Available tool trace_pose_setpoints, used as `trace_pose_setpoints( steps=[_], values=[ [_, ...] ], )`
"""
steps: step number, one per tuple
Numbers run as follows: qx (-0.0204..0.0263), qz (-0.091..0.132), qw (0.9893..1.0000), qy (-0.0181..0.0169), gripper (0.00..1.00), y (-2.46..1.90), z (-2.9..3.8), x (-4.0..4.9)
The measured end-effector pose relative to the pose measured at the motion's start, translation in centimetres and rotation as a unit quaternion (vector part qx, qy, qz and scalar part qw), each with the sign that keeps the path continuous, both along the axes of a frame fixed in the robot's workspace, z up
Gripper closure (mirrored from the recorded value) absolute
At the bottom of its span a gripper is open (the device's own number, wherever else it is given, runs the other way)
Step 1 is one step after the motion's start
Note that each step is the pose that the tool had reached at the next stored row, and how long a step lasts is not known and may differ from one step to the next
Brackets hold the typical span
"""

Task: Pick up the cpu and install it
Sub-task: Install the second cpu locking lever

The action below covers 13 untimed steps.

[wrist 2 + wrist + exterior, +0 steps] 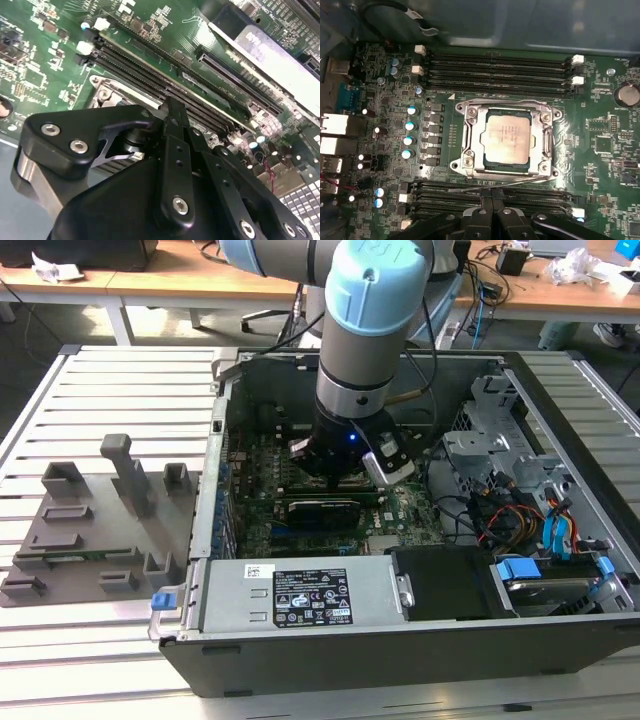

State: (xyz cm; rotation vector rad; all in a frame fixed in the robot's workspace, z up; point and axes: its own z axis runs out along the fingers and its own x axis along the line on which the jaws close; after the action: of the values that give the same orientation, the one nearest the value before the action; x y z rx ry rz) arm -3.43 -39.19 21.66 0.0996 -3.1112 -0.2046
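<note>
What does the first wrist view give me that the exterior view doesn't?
First wrist view: the silver-grey square cpu sitting inside the metal socket frame, with black memory slots beside it. Exterior view: the open black computer case, the grey plastic fixture tray and the slatted metal table. Both: the green motherboard and the black gripper.

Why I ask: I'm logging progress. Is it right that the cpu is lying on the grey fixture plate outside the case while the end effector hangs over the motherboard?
Not quite. The cpu sits in the socket frame on the motherboard, as the first wrist view shows. The end effector does hang over the motherboard, inside the case.
</note>
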Motion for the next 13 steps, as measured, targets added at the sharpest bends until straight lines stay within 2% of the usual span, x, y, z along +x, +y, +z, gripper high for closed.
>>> trace_pose_setpoints(
  steps=[3, 6, 7, 9, 13],
  values=[
    [0.0, 0.0, 1.0, 0.0, 0.89, 0.02, -0.63, -0.17],
    [0.0, 0.0, 1.0, -0.0018, 0.89, 0.01, -0.66, -0.48],
    [-0.0001, 0.0, 1.0, -0.004, 0.89, 0.0, -0.54, -0.53],
    [-0.0032, 0.0, 1.0, -0.0078, 0.89, -0.02, 0.16, -0.54],
    [-0.008, 0.0, 0.9999, -0.0101, 0.89, -0.04, 1.21, -0.55]
  ],
)
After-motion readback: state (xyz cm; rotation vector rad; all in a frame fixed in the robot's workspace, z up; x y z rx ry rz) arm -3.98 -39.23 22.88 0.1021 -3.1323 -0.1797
